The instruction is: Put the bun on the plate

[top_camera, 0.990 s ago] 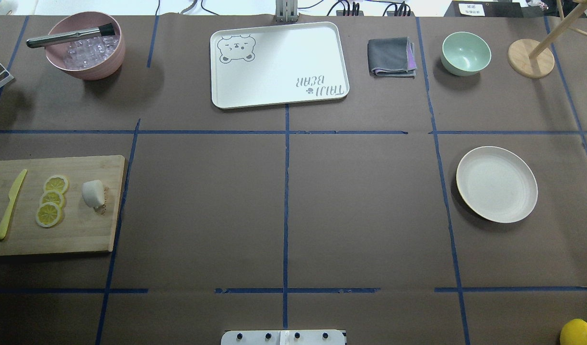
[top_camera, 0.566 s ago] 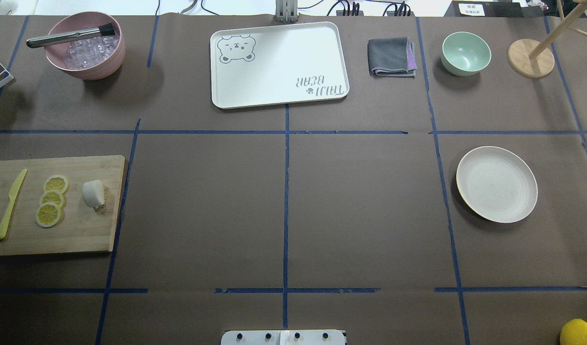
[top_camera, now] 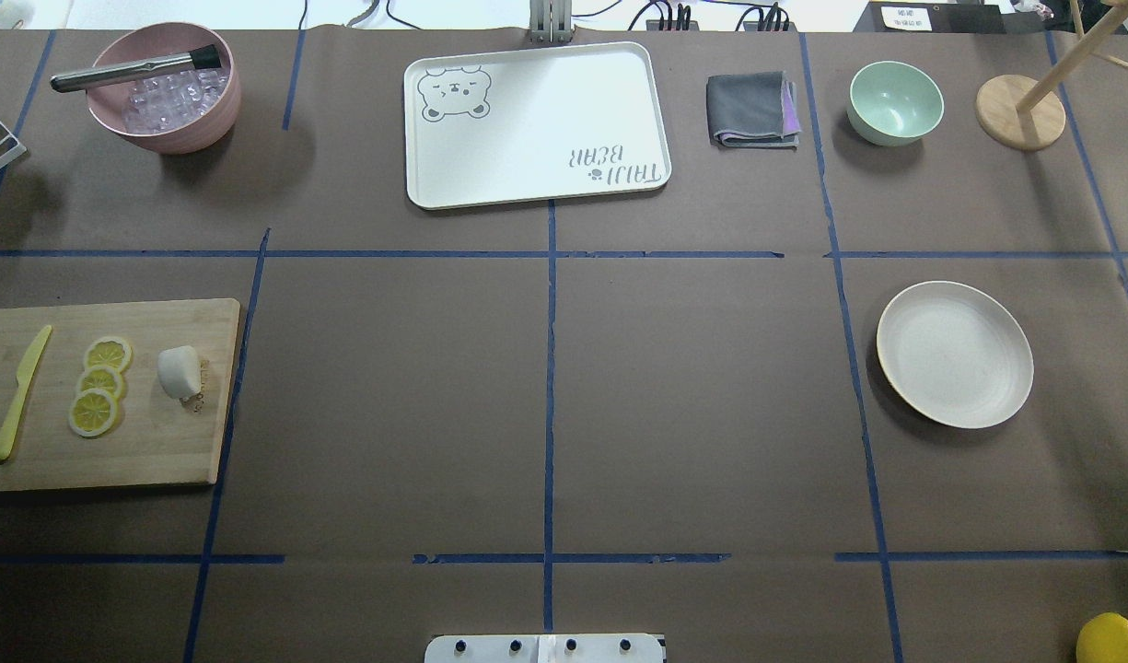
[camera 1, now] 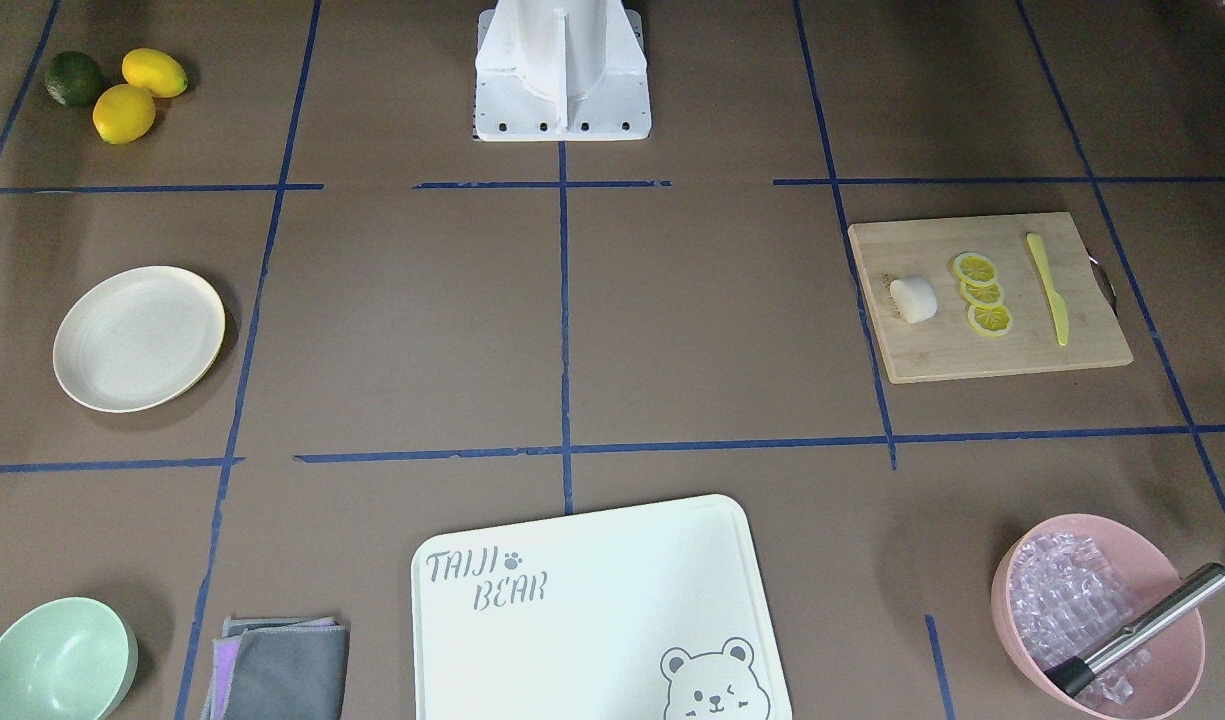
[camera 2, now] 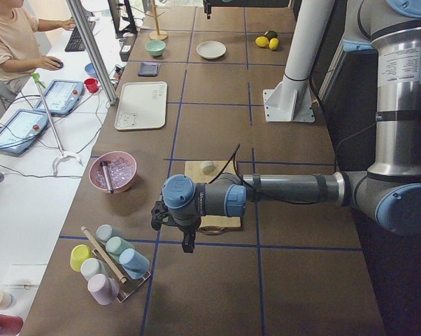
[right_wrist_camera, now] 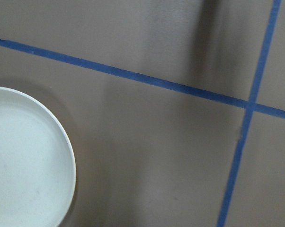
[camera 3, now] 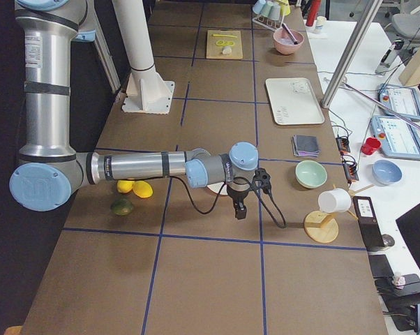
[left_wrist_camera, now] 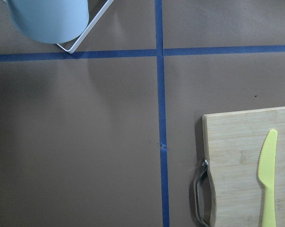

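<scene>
Tabletop [top_camera: 711,414]: brown, blue tape grid.
Cutting board [top_camera: 149,442]: left edge.
Plate [top_camera: 955,354]: near right edge.
Left end effector [camera 2: 188,245], right end effector [camera 3: 239,211]: above the tabletop ends; both empty; whether open or closed cannot be told.
Bun [top_camera: 178,371]: on cutting board, beside lemon slices [top_camera: 101,382], well apart from plate.

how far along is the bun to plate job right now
Done: nothing yet. The bun sits on the cutting board beside the lemon slices, and the plate is bare. In hand: nothing; the left gripper hangs beyond the board's handle end, the right gripper near the plate. To do: grasp, carry, place.
</scene>
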Tool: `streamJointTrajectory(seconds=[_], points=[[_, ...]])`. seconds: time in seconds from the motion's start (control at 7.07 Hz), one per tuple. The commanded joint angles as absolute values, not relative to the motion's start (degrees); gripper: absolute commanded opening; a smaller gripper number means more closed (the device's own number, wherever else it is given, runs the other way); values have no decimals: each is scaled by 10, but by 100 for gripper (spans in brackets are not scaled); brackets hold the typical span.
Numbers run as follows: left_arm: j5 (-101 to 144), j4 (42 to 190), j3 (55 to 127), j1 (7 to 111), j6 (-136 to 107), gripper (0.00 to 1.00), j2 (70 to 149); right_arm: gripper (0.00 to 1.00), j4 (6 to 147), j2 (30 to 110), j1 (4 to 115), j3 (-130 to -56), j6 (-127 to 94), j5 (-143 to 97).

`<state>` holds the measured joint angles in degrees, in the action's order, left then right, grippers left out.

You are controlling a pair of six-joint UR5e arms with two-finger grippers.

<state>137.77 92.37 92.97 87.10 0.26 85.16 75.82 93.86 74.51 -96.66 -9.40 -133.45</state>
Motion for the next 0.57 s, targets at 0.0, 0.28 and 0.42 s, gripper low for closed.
streamJointTrajectory(seconds=[0.0, 0.28, 0.42], points=[[1378, 924, 931, 871, 3, 100, 852, 99, 595, 941, 659, -931, -273, -1332], [1377, 924, 930, 871, 3, 100, 853, 99, 494, 941, 592, -898, -377, -1289], [1377, 924, 929, 871, 3, 100, 853, 97, 477, 940, 585, -883, -377, -1287]])
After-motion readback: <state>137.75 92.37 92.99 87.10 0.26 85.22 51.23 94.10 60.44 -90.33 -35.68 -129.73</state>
